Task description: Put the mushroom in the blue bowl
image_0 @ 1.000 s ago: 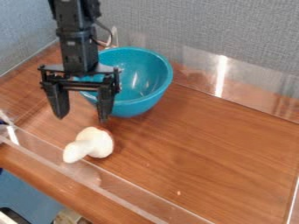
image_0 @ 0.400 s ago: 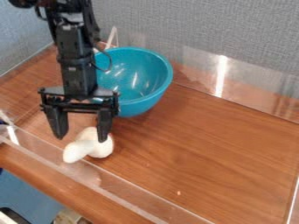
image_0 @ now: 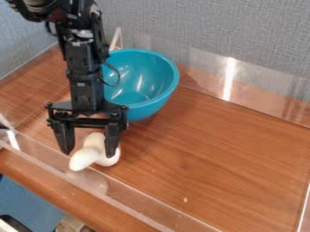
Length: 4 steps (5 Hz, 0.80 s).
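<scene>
Mushroom (image_0: 91,157) between tool (image_0: 87,147) fingers

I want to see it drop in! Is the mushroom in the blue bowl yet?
No, the mushroom lies on the wooden table, in front of the blue bowl.

surface: wooden table (image_0: 218,145), reddish-brown, grain running lengthwise, soft glare on top | barrier: clear plastic panels (image_0: 248,77) upright along table edges, near and far sides | wall: grey-blue textured fabric wall (image_0: 230,27) behind table | floor: blue patch (image_0: 27,204) at lower left below table edge | light: even, diffuse
</scene>
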{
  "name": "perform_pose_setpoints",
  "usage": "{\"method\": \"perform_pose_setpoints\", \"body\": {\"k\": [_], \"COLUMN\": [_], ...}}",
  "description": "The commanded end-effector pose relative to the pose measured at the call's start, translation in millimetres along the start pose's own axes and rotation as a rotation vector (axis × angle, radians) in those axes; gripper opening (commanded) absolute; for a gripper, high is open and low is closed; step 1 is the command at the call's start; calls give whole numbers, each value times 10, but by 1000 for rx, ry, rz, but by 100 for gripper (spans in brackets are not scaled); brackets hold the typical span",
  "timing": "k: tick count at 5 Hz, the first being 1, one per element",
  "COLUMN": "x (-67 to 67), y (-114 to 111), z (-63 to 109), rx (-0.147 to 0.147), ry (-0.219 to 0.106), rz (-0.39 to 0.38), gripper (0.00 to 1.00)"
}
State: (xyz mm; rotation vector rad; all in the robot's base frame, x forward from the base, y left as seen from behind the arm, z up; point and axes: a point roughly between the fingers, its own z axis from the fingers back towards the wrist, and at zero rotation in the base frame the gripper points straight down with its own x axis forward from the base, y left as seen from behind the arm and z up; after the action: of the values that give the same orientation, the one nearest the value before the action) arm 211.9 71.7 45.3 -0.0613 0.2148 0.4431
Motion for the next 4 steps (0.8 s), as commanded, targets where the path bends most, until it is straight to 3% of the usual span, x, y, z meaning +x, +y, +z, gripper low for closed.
{"method": "perform_pose_setpoints", "body": {"k": [1, 2, 3, 4], "x": [20, 24, 26, 12], "y": [-7, -2, 4, 15], "z": [-5, -47, -77, -65], "rx": [7, 8, 6, 5], "ry": [-16, -11, -8, -10], "rz": [2, 11, 18, 15], "gripper": [100, 100, 0, 0]}}
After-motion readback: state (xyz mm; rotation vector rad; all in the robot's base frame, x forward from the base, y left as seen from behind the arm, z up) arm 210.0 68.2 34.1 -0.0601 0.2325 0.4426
